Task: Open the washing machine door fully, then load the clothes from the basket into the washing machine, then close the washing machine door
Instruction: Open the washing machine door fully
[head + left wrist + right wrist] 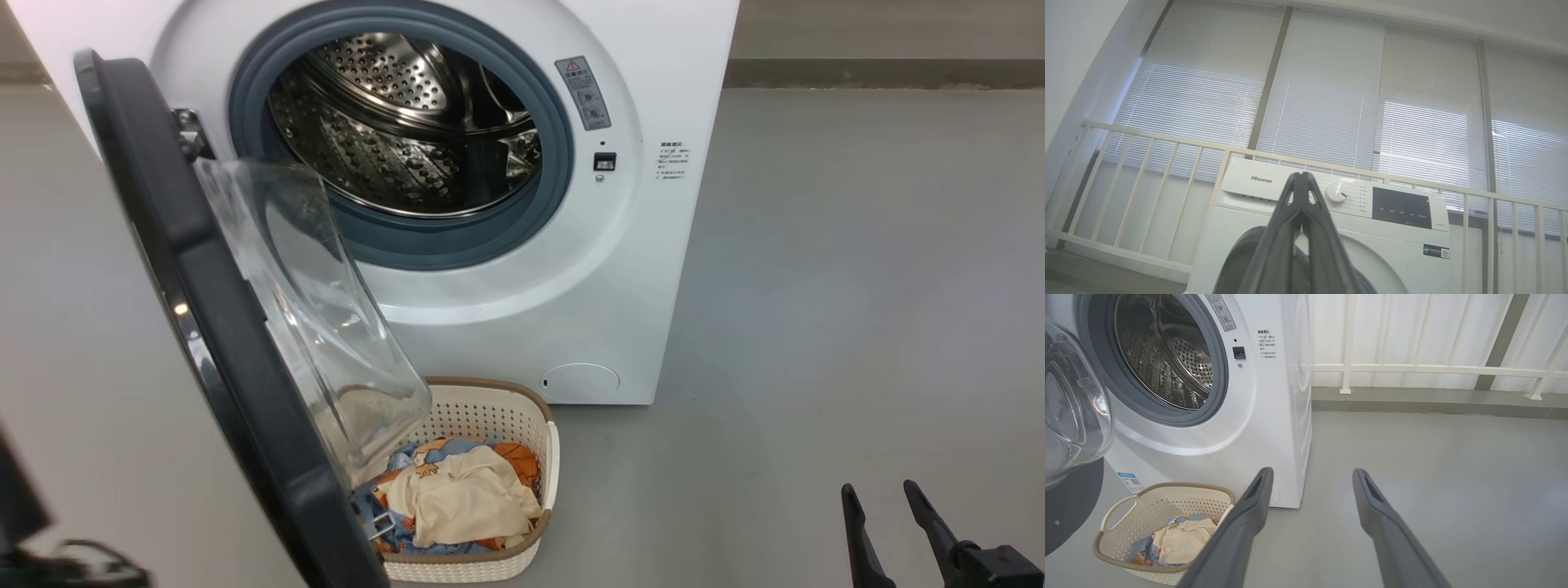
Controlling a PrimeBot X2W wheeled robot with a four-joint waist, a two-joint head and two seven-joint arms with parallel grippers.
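Note:
The white washing machine (669,49) stands ahead, its steel drum (400,122) exposed. The washing machine door (204,278) hangs swung out to the left, its black rim toward me and its glass bowl over the basket's left part. The cream basket (498,408) sits on the floor before the machine, holding the clothes (465,498), a cream garment on blue printed fabric. My right gripper (882,494) is open and empty at the lower right, well right of the basket (1147,506). My left gripper (1301,174) is shut, empty, pointing up toward the machine's control panel (1400,204).
Grey floor (857,286) spreads to the right of the machine. A white railing (1433,369) with blinds behind it runs along the back. A dark blurred part (49,555) sits at the lower left corner of the head view.

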